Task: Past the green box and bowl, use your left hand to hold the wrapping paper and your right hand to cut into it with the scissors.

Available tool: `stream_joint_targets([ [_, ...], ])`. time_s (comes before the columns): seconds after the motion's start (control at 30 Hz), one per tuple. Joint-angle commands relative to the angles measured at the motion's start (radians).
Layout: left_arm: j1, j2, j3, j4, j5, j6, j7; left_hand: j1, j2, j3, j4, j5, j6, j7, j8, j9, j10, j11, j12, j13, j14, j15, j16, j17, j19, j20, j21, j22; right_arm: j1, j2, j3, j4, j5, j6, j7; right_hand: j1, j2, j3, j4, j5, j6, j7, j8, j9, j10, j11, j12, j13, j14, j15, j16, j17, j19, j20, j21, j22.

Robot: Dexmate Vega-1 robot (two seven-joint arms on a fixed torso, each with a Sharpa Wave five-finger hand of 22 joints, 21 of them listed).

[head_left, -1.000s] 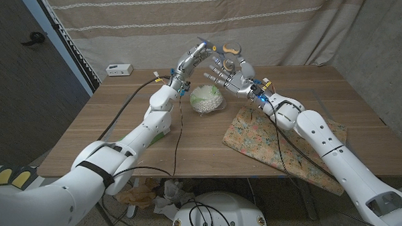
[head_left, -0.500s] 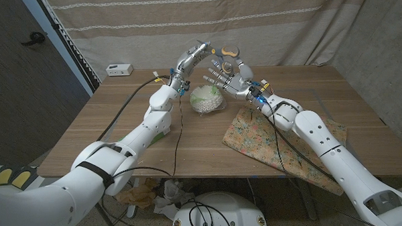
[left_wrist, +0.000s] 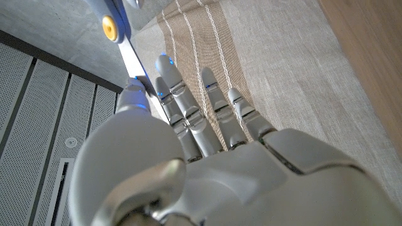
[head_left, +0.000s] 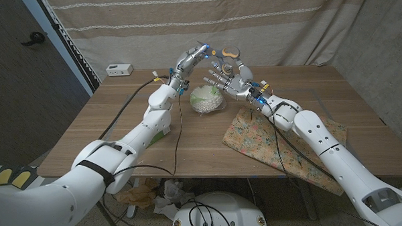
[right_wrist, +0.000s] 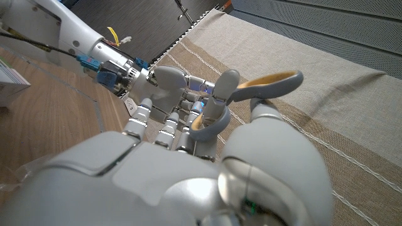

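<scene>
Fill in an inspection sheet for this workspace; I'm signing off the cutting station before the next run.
Surface: wooden table, bare wood on its left side.
Job's things: scissors raised between both hands; floral wrapping paper lying on the table, overhanging the near edge; bowl; green box partly behind the left forearm.
Clutter: small white device near the far edge.
Hands: left robot hand pinches the scissors' blade; right robot hand at the handles, grip unclear.
Cables: black cable crosses the table.
Surroundings: striped curtain behind.
</scene>
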Motion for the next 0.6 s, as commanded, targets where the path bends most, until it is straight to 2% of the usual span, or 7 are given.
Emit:
stream_joint_targets([
  [0.03, -0.035, -0.037, -0.03, 0.083, -0.098, 0.032, -0.172, 0.087, 0.072, 0.046, -0.031, -0.008, 0.046, -0.004, 0.022, 0.009, 0.015, 0.0, 0.009, 0.008, 0.011, -0.134, -0.004, 0.006, -0.002, -0.001, 0.003, 0.006, 0.01, 0.004, -0.008, 0.024, -0.019, -0.007, 0.03, 0.014, -0.001, -0.009, 0.0, 0.009, -0.151, -0.147, -0.002, -0.012, 0.001, 0.007, 0.005, 0.0, -0.001, 0.007, 0.003, 0.003, 0.007, -0.001, 0.01, 0.002],
  [0.17, -0.06, -0.052, -0.043, 0.135, -0.125, 0.041, -0.244, 0.087, 0.072, 0.048, -0.029, -0.009, 0.048, -0.006, 0.025, 0.011, 0.014, 0.0, 0.01, 0.011, 0.011, -0.134, -0.005, 0.007, -0.006, 0.001, 0.002, 0.007, 0.017, 0.0, -0.013, 0.037, -0.039, -0.006, 0.058, 0.008, -0.009, -0.018, 0.001, 0.011, -0.162, -0.145, -0.012, -0.026, 0.001, 0.012, 0.006, 0.0, -0.002, 0.013, 0.003, 0.003, 0.006, -0.004, 0.009, 0.002],
  [0.27, -0.071, -0.058, -0.049, 0.159, -0.128, 0.036, -0.268, 0.091, 0.078, 0.056, -0.026, -0.008, 0.052, -0.008, 0.031, 0.016, 0.009, 0.001, 0.012, 0.018, 0.02, -0.138, -0.002, 0.012, -0.007, -0.003, 0.004, 0.009, 0.021, -0.002, -0.017, 0.047, -0.052, -0.005, 0.076, -0.009, -0.021, -0.033, 0.005, 0.013, -0.175, -0.129, -0.026, -0.049, 0.0, 0.014, 0.005, 0.0, -0.006, 0.023, 0.002, 0.003, 0.003, -0.002, 0.007, 0.002],
  [0.3, -0.076, -0.061, -0.052, 0.169, -0.133, 0.038, -0.283, 0.097, 0.08, 0.062, -0.025, -0.007, 0.055, -0.007, 0.036, 0.019, 0.005, 0.002, 0.015, 0.025, 0.031, -0.139, 0.002, 0.017, -0.007, -0.005, 0.004, 0.01, 0.022, -0.003, -0.018, 0.048, -0.055, -0.005, 0.077, -0.018, -0.024, -0.042, 0.009, 0.016, -0.183, -0.124, -0.036, -0.065, -0.001, 0.023, 0.005, 0.0, -0.007, 0.026, 0.002, 0.003, 0.002, -0.003, 0.007, 0.002],
  [0.47, -0.098, -0.073, -0.071, 0.216, -0.157, 0.049, -0.354, 0.104, 0.078, 0.072, -0.024, -0.007, 0.064, -0.002, 0.047, 0.024, 0.007, 0.005, 0.027, 0.04, 0.052, -0.141, 0.008, 0.028, -0.01, -0.006, 0.005, 0.01, 0.025, -0.002, -0.023, 0.066, -0.074, 0.001, 0.106, -0.036, -0.012, -0.053, 0.019, 0.023, -0.186, -0.085, -0.064, -0.11, 0.002, 0.028, 0.007, 0.0, -0.011, 0.035, 0.001, 0.002, 0.001, -0.001, 0.006, 0.001],
  [0.53, -0.098, -0.074, -0.076, 0.219, -0.161, 0.055, -0.366, 0.107, 0.073, 0.08, -0.022, -0.008, 0.082, 0.004, 0.059, 0.026, 0.004, 0.005, 0.037, 0.055, 0.058, -0.14, 0.006, 0.036, -0.01, -0.008, 0.006, 0.011, 0.023, 0.0, -0.022, 0.069, -0.077, 0.004, 0.104, -0.045, 0.002, -0.055, 0.026, 0.025, -0.19, -0.074, -0.087, -0.135, 0.013, 0.022, 0.014, -0.001, -0.008, 0.044, 0.002, 0.001, 0.0, -0.003, 0.006, 0.001],
  [0.6, -0.095, -0.072, -0.08, 0.214, -0.162, 0.056, -0.368, 0.108, 0.072, 0.082, -0.021, -0.009, 0.081, 0.003, 0.06, 0.027, 0.004, 0.005, 0.04, 0.059, 0.059, -0.14, 0.005, 0.039, -0.011, -0.007, 0.006, 0.011, 0.021, -0.001, -0.02, 0.069, -0.083, 0.007, 0.101, -0.061, 0.018, -0.06, 0.036, 0.023, -0.209, -0.061, -0.123, -0.167, 0.016, 0.02, 0.019, -0.001, -0.009, 0.043, 0.001, 0.0, -0.001, -0.002, 0.006, 0.001],
])
